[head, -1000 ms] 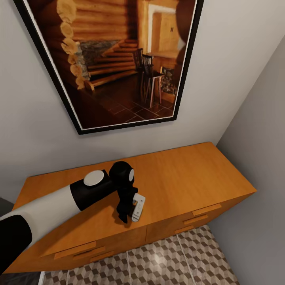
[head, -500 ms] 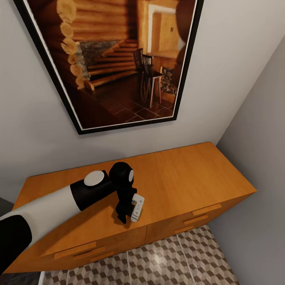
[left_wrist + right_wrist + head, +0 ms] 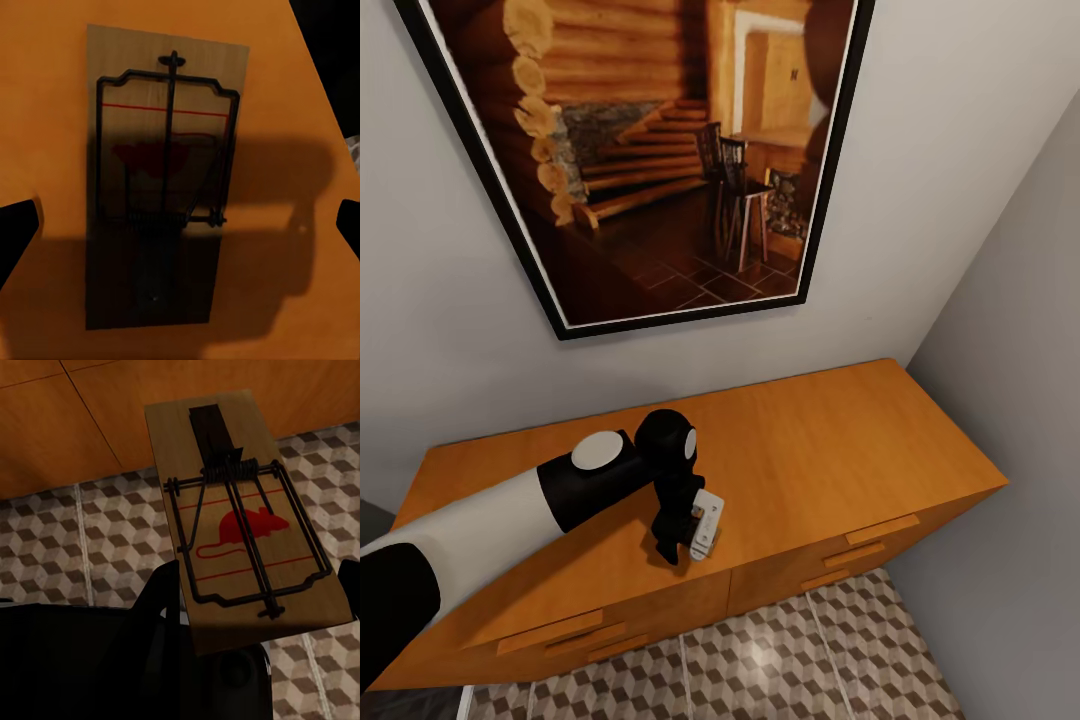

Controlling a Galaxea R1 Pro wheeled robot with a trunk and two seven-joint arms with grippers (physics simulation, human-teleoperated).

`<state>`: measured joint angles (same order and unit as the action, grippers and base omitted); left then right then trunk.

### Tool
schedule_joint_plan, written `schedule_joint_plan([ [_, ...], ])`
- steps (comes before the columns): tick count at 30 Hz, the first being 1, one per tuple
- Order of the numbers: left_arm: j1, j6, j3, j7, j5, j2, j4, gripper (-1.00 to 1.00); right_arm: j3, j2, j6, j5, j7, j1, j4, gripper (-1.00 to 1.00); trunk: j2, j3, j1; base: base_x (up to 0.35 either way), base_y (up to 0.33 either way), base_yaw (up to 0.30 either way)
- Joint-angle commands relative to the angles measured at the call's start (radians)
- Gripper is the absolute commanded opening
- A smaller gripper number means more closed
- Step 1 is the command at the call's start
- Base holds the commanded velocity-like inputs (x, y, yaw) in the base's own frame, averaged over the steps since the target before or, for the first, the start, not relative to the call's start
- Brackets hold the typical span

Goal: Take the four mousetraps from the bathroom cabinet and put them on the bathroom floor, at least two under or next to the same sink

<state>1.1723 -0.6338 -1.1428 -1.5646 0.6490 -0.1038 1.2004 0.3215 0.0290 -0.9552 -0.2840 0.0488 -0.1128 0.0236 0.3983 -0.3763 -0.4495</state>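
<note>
One mousetrap (image 3: pixel 161 187) lies flat on the cabinet (image 3: pixel 830 440) top, directly beneath the left gripper (image 3: pixel 678 540), whose fingers are spread wide to either side of it without touching. A second mousetrap (image 3: pixel 244 521) is clamped in the right gripper (image 3: pixel 259 585), held above the cube-patterned bathroom floor (image 3: pixel 67 547) beside the cabinet front.

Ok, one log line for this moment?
left gripper: jaws open over top mousetrap, flat on cabinet | right gripper: shut on second mousetrap, above bathroom floor
</note>
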Motion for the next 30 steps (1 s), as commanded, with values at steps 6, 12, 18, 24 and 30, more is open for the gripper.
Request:
schedule_joint_plan([
  [6,0.001,-0.011,-0.002,-0.006,0.006,-0.002,0.001,1.0,0.005,0.0,-0.004,-0.012,0.006,-0.001,-0.001,-1.0,0.002,-0.002,-0.001,0.0,0.0,0.0],
  [12,0.001,-0.011,-0.003,-0.006,0.006,-0.004,0.001,1.0,0.005,0.0,-0.004,-0.012,0.006,-0.001,-0.001,-1.0,0.002,-0.002,-0.001,0.0,0.0,0.0],
  [18,0.001,-0.011,-0.003,-0.006,0.006,-0.005,0.0,1.0,0.005,0.0,-0.004,-0.012,0.006,-0.001,-0.001,-1.0,0.002,-0.002,-0.001,0.0,0.0,0.0],
  [24,0.001,-0.011,-0.003,-0.006,0.007,-0.006,-0.001,1.0,0.005,0.0,-0.004,-0.012,0.006,-0.001,-0.001,-1.0,0.002,-0.002,-0.001,0.0,0.0,0.0],
  [30,0.001,-0.012,-0.004,-0.006,0.021,-0.008,-0.001,1.0,0.005,0.0,-0.004,-0.012,0.006,-0.001,-0.002,-1.0,0.002,-0.002,-0.001,0.0,0.0,0.0],
])
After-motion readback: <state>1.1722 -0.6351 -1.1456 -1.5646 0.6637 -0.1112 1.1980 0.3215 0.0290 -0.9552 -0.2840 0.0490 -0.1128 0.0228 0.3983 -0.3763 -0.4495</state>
